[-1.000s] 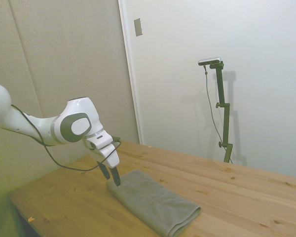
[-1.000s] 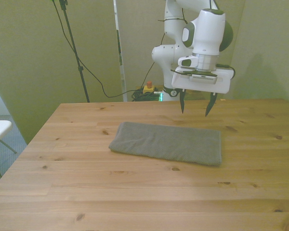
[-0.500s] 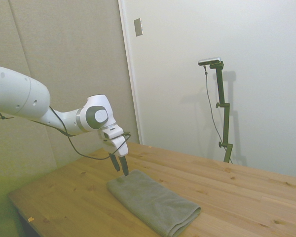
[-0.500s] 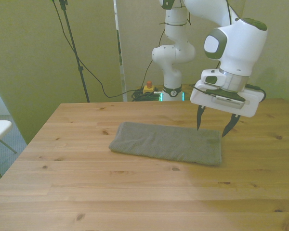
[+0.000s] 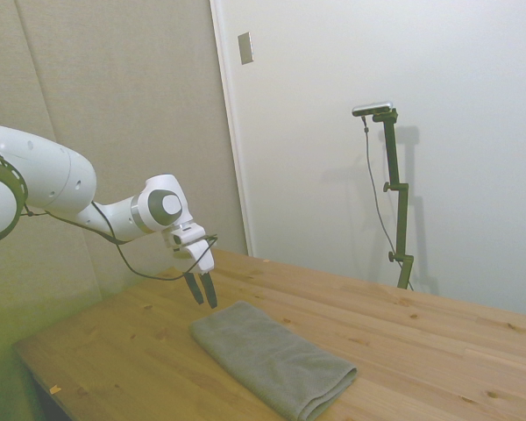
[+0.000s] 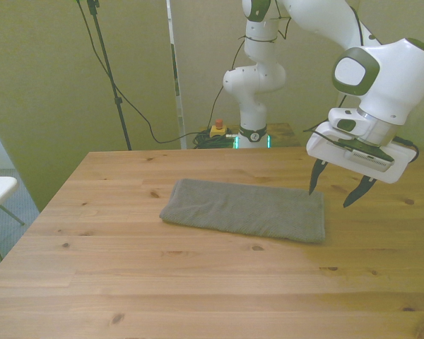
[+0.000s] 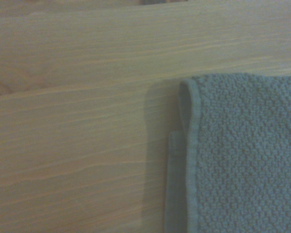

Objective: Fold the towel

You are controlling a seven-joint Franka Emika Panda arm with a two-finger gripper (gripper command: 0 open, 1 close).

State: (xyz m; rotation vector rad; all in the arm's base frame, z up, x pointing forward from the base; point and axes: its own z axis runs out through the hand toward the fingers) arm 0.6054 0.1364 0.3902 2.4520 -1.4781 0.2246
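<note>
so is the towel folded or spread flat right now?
Folded. The towel lies as a thick narrow strip, and the wrist view shows stacked hemmed layers at its end.

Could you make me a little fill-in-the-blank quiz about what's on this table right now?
1. The gray towel lies flat on a table made of ____.
2. The pincer holds ____; its two fingers are spread apart.
3. In the front view, the pincer hangs by the towel's ____ end.
4. The arm is coloured ____.

Missing words: wood; nothing; right; white
</note>
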